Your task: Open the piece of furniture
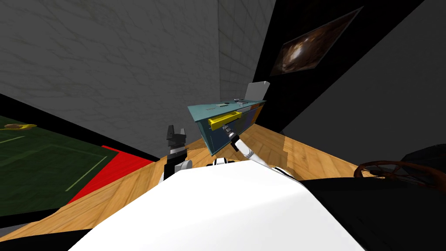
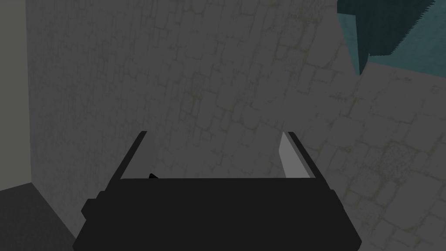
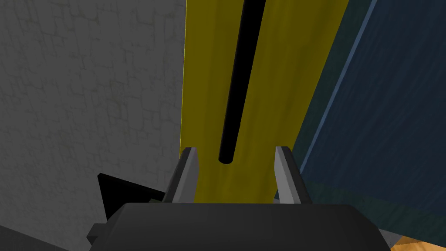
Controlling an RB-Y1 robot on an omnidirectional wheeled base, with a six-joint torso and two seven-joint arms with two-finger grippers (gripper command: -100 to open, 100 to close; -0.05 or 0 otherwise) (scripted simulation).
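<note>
The table (image 1: 204, 114), teal with a dark blue front, sits just above the centre of the head view, against a grey stone wall (image 1: 109, 65) on a wooden floor (image 1: 130, 187). Its yellow drawer (image 1: 224, 119) juts out a little from the front, just under the top. The right arm (image 1: 244, 150) reaches up from the lower middle to that drawer. In the right wrist view the right jaws stand apart before the yellow drawer front (image 3: 270, 87), one finger (image 3: 190, 174) on each side of the end of the black bar handle (image 3: 237, 87), with a gap on both sides. The left jaws are raised left of the table, facing the wall, fingers (image 2: 289, 157) wide apart with nothing between them. A white slab (image 1: 257, 90) stands on the table's far end.
</note>
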